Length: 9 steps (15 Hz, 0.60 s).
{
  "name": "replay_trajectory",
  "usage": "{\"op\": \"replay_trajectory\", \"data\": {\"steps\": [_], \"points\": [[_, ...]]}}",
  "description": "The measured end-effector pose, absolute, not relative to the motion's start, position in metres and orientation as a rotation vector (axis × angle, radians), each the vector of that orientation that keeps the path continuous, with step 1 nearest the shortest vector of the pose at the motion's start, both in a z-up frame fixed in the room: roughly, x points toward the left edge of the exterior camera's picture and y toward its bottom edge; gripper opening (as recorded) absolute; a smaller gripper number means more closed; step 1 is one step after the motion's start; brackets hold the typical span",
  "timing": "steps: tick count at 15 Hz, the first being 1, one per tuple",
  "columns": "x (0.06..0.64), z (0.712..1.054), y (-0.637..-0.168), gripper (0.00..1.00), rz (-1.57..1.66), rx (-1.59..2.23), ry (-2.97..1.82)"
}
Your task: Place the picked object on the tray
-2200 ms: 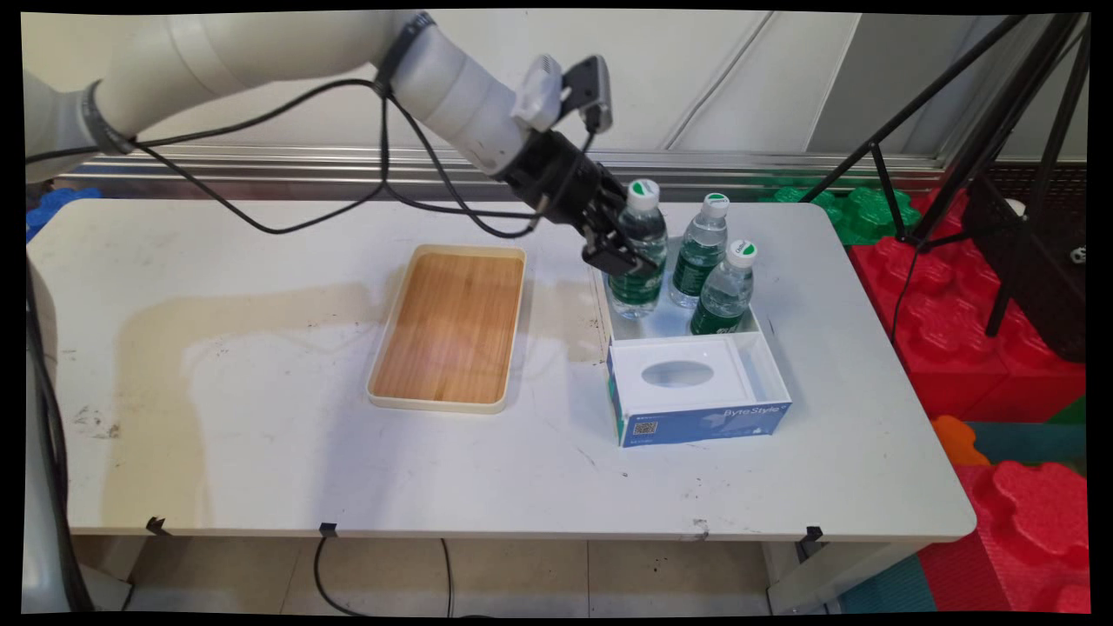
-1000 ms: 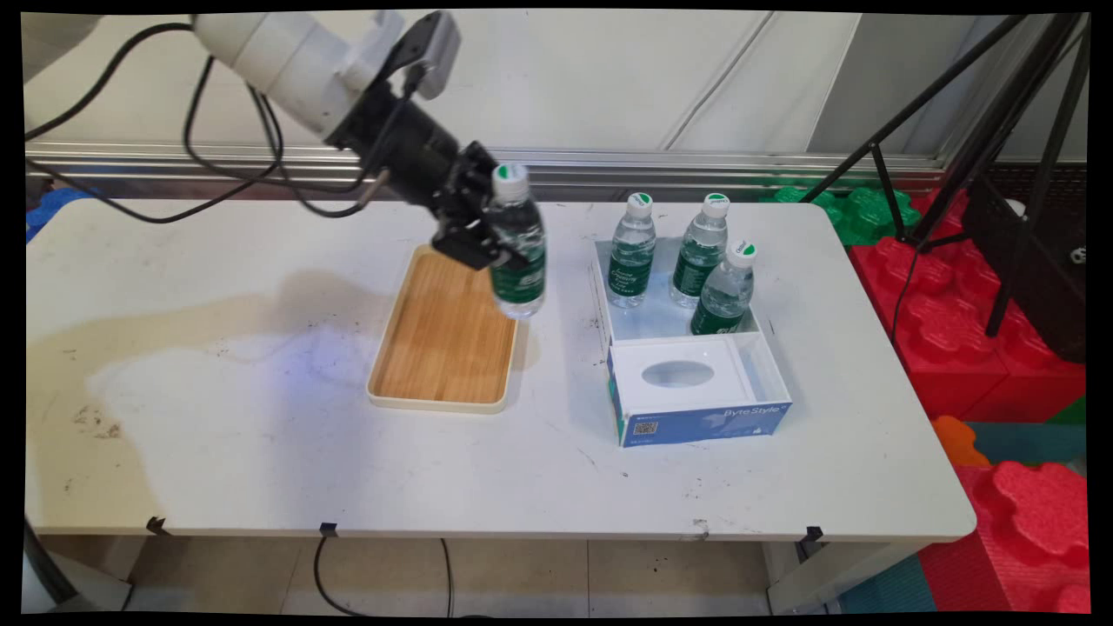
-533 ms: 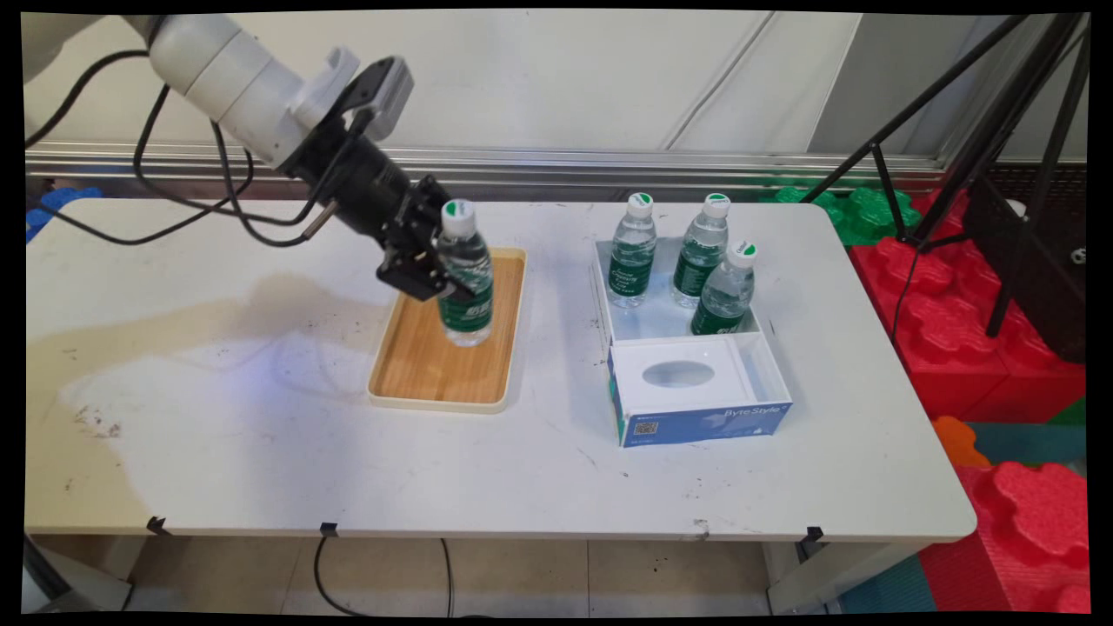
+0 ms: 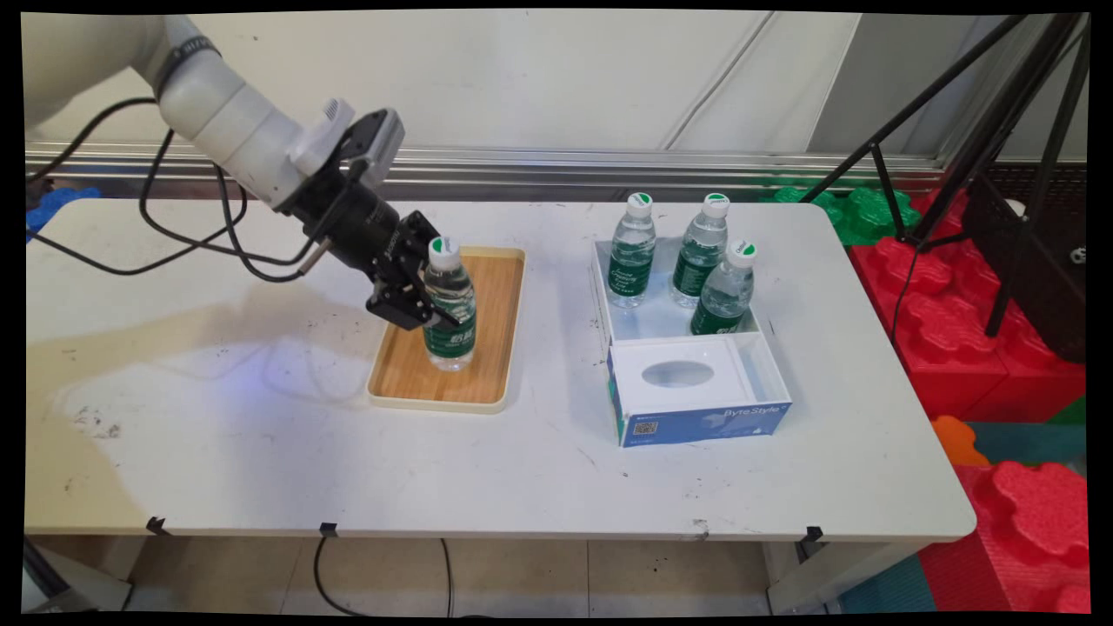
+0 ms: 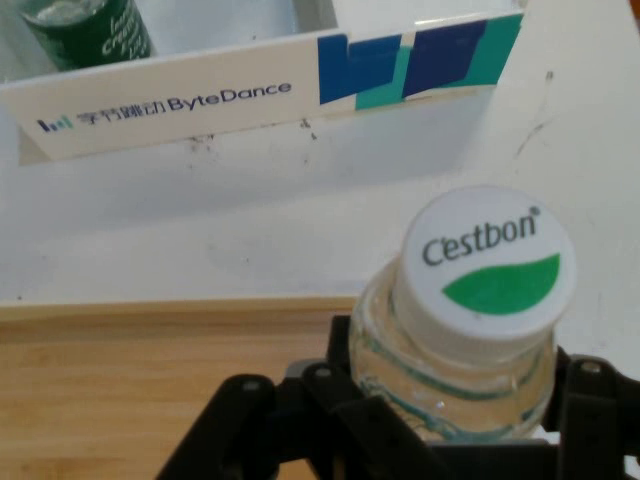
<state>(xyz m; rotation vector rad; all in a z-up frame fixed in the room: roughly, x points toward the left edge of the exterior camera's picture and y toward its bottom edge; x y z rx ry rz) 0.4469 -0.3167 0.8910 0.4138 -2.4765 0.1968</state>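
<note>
My gripper (image 4: 426, 300) is shut on a clear water bottle (image 4: 449, 315) with a green label and a white cap (image 5: 487, 262). The bottle stands upright, low over the near half of the wooden tray (image 4: 496, 335); whether its base touches the tray I cannot tell. In the hand view the cap fills the lower right, the black linkage (image 5: 300, 425) wraps the bottle's neck, and the tray's wood (image 5: 150, 390) lies below left.
Right of the tray a white and blue box (image 4: 696, 409) holds three more water bottles (image 4: 630, 254) (image 4: 700, 252) (image 4: 726, 291) in its far half. The box's side (image 5: 260, 95) shows in the hand view. A black tripod (image 4: 983, 130) and red foam blocks (image 4: 1000, 348) stand beyond the table's right edge.
The gripper lifted the bottle out of the box, carried it left over the tray, and has lowered it toward the tray's near half. The box's three other bottles have not moved.
</note>
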Motion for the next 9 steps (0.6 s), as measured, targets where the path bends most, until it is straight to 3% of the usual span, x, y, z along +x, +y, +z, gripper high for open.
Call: {"op": "replay_trajectory", "data": {"steps": [9], "points": [[0.440,0.850,-0.322,0.00,0.215,0.443,-2.435]]}}
